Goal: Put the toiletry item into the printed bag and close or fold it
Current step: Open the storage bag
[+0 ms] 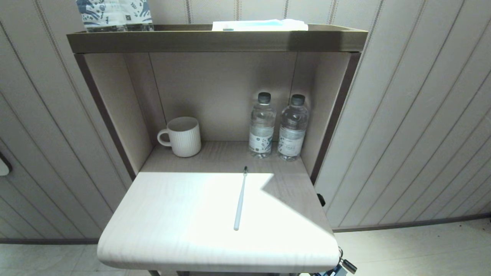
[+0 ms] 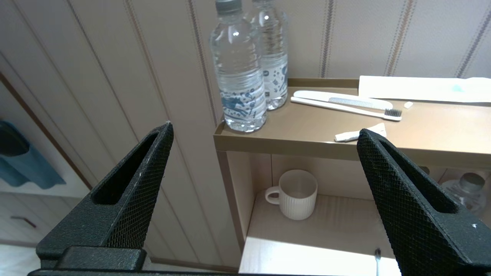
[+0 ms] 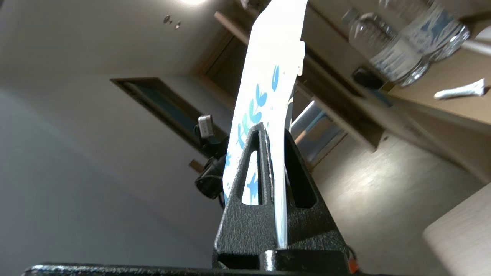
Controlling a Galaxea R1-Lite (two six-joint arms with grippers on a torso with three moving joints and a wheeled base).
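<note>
Toothbrush (image 1: 240,199) lies mid-worktop (image 1: 161,230), bristles toward the back edge. Your right pincer (image 3: 273,132) clamps the printed bag (image 3: 264,76) off the worktop; left pincer (image 2: 264,132) hangs released.

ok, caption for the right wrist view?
Right claw shut on the printed bag, held edge-on, with water bottles on a shelf behind.

Mug (image 1: 183,137) beside 2 bottles (image 1: 277,130)
</note>
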